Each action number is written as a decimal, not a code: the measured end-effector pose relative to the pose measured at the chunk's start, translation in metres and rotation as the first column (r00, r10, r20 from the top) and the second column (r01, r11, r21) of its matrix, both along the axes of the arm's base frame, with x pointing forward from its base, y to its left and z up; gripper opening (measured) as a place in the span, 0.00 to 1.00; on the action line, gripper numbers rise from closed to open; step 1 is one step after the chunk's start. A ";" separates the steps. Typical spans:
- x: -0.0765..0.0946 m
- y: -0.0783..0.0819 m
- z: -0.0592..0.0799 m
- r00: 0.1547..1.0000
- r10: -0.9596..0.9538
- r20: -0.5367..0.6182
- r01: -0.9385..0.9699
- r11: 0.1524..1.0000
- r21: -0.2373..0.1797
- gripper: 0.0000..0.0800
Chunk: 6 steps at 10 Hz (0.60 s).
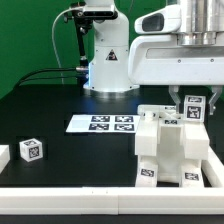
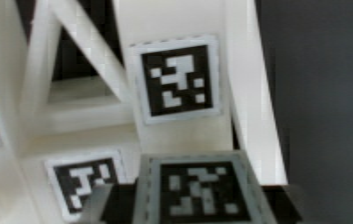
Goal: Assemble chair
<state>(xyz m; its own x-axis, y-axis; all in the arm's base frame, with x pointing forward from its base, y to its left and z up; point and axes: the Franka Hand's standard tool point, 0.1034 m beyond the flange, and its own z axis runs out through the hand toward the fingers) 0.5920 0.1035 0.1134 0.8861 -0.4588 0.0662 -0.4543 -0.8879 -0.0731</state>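
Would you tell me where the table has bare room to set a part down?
Bare: the black table between the cube and the chair, in front of the marker board. Crowded: the exterior view's right, round the chair.

Evenly bright exterior view — wrist view blurred, soft.

Chair assembly (image 1: 170, 150): near edge of table (image 1: 50, 100), the exterior view's right, my gripper (image 1: 192, 103) at its top. Marker board (image 1: 100, 123): mid-table, to the exterior view's left of it. Loose tagged block (image 1: 32, 150): farther left, well apart.
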 end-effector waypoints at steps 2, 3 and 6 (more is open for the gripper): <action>0.000 0.000 0.000 0.990 -0.138 -0.006 0.138 0.990 0.014 0.33; 0.000 0.000 0.000 0.986 -0.168 -0.008 0.168 0.986 0.016 0.33; 0.000 0.001 -0.001 0.904 -0.426 -0.031 0.427 0.902 0.055 0.33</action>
